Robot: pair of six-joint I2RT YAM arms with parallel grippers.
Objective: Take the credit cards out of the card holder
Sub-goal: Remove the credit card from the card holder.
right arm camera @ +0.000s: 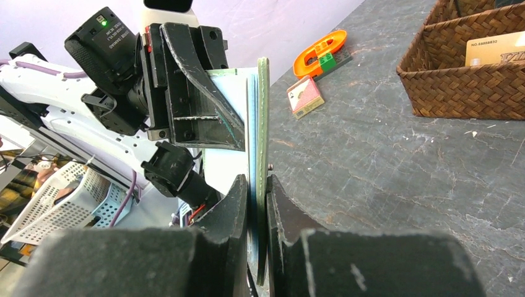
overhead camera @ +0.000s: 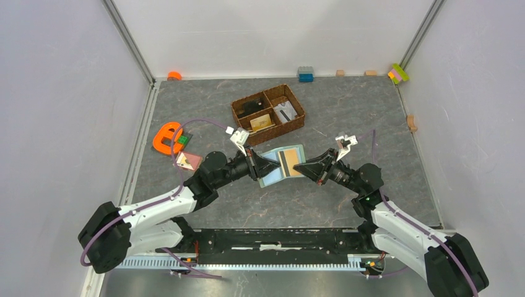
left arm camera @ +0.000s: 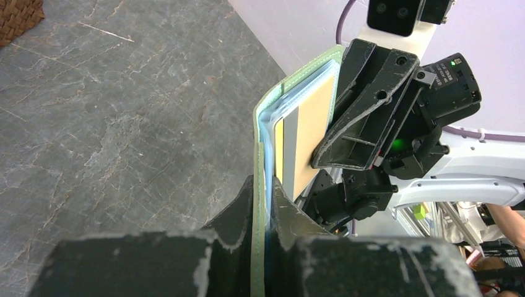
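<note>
L gripper (left arm camera: 263,189) pinches one edge of the card holder (left arm camera: 267,124), and R gripper (right arm camera: 257,185) clamps the opposite edge. It's held open betw. the arms. Tan credit card (left arm camera: 312,133) sits in its slot. Step: bracing the holder. Next, prob.: one gripper lets go & nips that card w/o dropping the holder.

card holder (overhead camera: 272,175): open (pale blue inside) | credit cards (left arm camera: 312,124): tan, slotted

Card holder (overhead camera: 282,165) mid-table; left gripper (overhead camera: 260,167) at its left edge, right gripper (overhead camera: 301,167) at its right. Basket (overhead camera: 278,132) behind it, toward far edge. Small box (overhead camera: 187,161) near left edge.
</note>
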